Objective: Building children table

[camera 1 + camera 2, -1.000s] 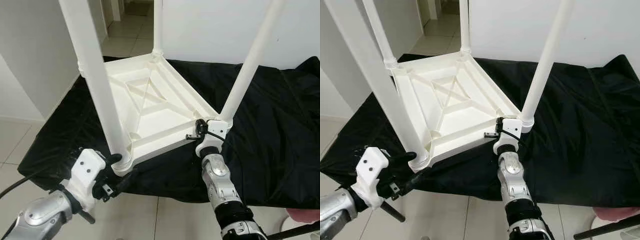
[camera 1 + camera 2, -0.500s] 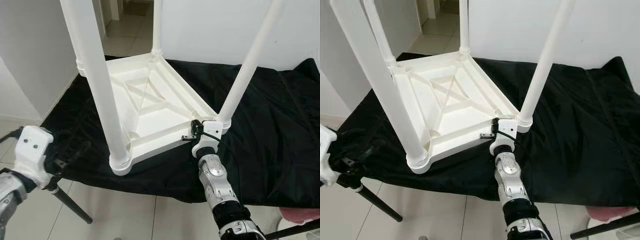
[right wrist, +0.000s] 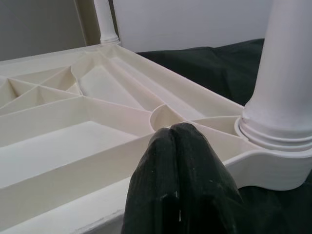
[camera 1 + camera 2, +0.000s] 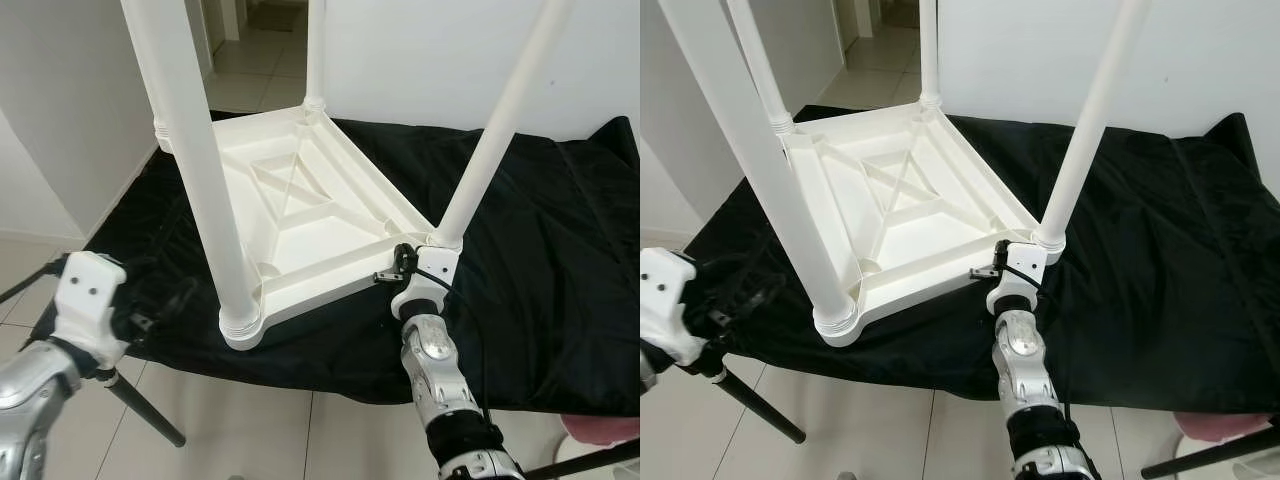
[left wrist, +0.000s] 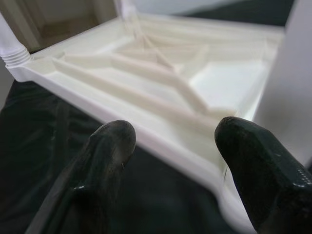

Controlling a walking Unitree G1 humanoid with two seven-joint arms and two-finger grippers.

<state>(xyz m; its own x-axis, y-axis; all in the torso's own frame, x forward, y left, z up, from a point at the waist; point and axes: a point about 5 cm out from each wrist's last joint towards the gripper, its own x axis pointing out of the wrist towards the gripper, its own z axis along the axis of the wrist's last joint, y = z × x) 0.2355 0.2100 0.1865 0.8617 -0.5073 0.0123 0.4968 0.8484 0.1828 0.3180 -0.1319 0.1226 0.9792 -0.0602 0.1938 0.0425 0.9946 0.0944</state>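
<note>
From my seat I see the left tool [image 4: 150, 318] low at the near left, arm bent, its two black fingers [image 5: 105, 146] spread apart and clear of the children table [image 4: 300, 215], pointed at its near corner. The right tool [image 4: 992, 268] reaches straight forward from a raised forearm; its fingers are pressed together against the table's near right edge, just beside the near right leg [image 4: 1088, 125]. The table is white plastic, lying upside down on the black cloth [image 4: 540, 260], ribbed underside showing a crossed brace. All four legs point up; its long axis runs away from me toward the doorway.
</note>
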